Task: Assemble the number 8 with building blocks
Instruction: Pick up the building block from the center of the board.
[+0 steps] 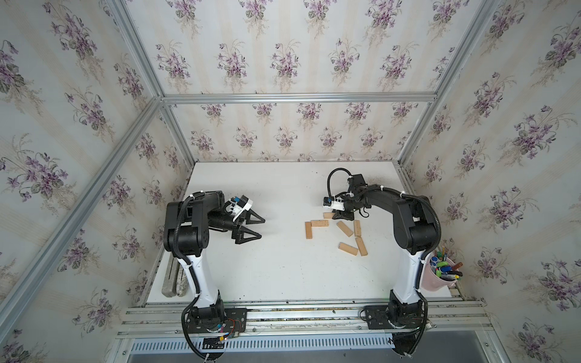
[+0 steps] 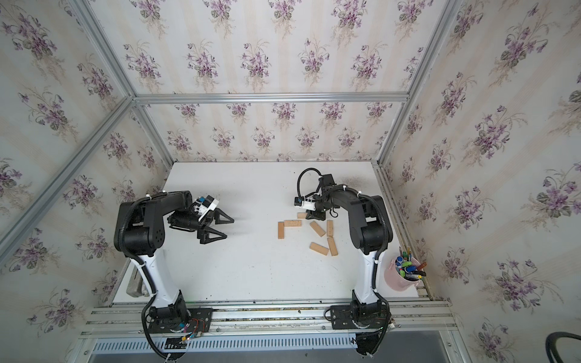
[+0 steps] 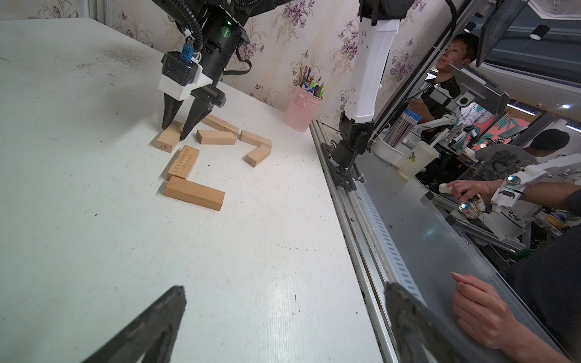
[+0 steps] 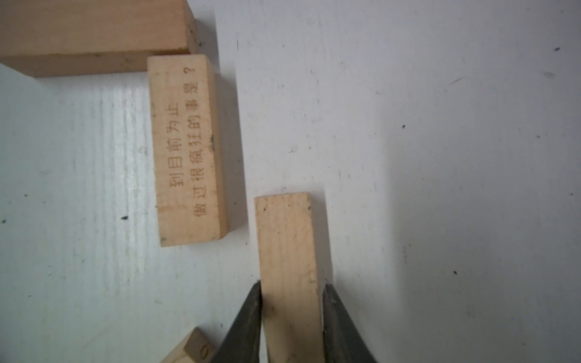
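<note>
Seven building blocks [image 2: 319,249] lie on the white tabletop [image 1: 267,267], all in the right half of it in both top views. The right claw [image 1: 341,217] points down at the upper edge of the group. In the right wrist view its two dark fingers [image 4: 248,323] press against both long sides of the pinched block [image 4: 289,245]. So this claw is narrow and is holding that block. The pinched block rests flat on the tabletop, and the left wrist view shows 67 on its end.

Just left of it and a little lower in the top views lies the word block [image 1: 319,223], with printed letters on top. The two are near but not touching. The word block lies sideways, and one end touches the side block [image 1: 308,230], which runs up and down in the frame. Together these two make a corner. The number 8 is not built yet.

Right of the corner sit the slanted block [image 1: 345,228] and the upright block [image 1: 357,228]. Two more lie lower in the frame, with their ends close together.

The left claw [image 1: 262,228] hangs over the middle left of the tabletop, well apart from the blocks. It is wide open and points toward the right of the frame.

A pink cup [image 1: 438,276] full of pens stands at the lower right edge of the tabletop. Two grey slabs [image 1: 173,279] lie along the lower left edge.
</note>
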`<action>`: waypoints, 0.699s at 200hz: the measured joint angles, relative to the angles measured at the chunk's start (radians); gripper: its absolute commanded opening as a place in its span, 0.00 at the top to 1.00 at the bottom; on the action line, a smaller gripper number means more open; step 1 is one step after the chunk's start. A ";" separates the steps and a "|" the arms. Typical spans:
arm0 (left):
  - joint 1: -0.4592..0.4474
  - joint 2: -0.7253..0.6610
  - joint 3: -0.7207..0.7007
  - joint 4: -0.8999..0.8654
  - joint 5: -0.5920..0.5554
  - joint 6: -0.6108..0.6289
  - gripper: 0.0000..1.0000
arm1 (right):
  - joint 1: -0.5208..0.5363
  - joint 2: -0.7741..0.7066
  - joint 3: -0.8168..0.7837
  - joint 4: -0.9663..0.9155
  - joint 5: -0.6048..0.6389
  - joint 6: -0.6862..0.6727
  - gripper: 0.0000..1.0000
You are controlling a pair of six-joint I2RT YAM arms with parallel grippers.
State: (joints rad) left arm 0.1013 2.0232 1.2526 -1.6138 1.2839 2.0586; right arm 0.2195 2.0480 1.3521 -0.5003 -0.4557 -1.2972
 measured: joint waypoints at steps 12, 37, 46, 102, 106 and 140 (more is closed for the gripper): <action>0.000 0.000 0.000 0.000 0.000 0.000 0.01 | -0.002 0.003 0.005 0.000 -0.003 0.001 0.77; 0.000 0.000 0.000 0.000 0.000 0.000 0.00 | -0.005 0.006 0.013 0.000 -0.004 0.008 0.79; 0.000 0.000 0.000 0.000 0.000 0.000 0.01 | -0.006 0.006 0.014 0.000 -0.005 0.011 0.80; 0.000 0.000 0.000 0.000 0.000 0.000 0.00 | -0.038 -0.062 0.010 -0.005 -0.017 0.015 0.82; 0.000 0.000 0.000 0.000 0.000 0.000 0.00 | -0.037 -0.075 0.004 -0.003 -0.020 0.015 0.82; 0.000 0.000 0.000 0.000 0.000 0.000 0.00 | -0.006 -0.209 -0.107 0.020 -0.027 0.011 0.78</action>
State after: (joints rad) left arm 0.1013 2.0232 1.2526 -1.6138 1.2839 2.0586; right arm 0.2138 1.8385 1.2449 -0.4805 -0.4831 -1.2861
